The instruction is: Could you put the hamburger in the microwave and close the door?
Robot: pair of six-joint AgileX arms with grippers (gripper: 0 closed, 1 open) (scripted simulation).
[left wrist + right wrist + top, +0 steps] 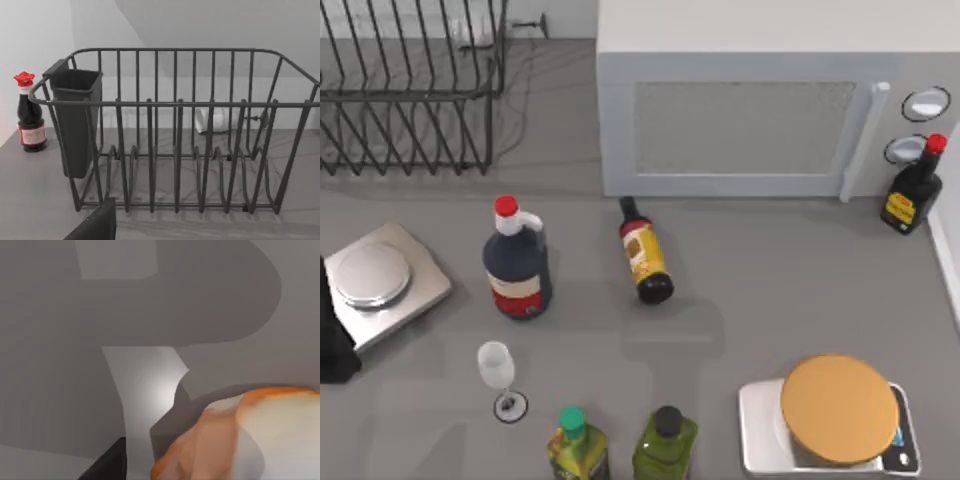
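The hamburger (pixel 839 407), a smooth golden-orange disc, lies on a white scale (pixel 758 432) at the table's front right. It looms close in the right wrist view as the hamburger (pixel 235 440), with a dark part of my right gripper (pixel 109 464) just beside it. The microwave (pixel 770 30) stands at the back, its door (pixel 740 128) shut flat against the front, with the white bar handle (pixel 863 140) and two dials on the right. My left arm (pixel 332 340) rests at the table's left edge, and a dark part of my left gripper (pixel 97 225) points at the wire rack.
A black wire dish rack (pixel 410 90) fills the back left. A silver scale (pixel 375 280), a dark jug (pixel 517 262), a lying bottle (pixel 645 252), a wine glass (pixel 498 372) and two green bottles (pixel 620 445) crowd the middle and front. A red-capped bottle (pixel 915 185) stands beside the microwave.
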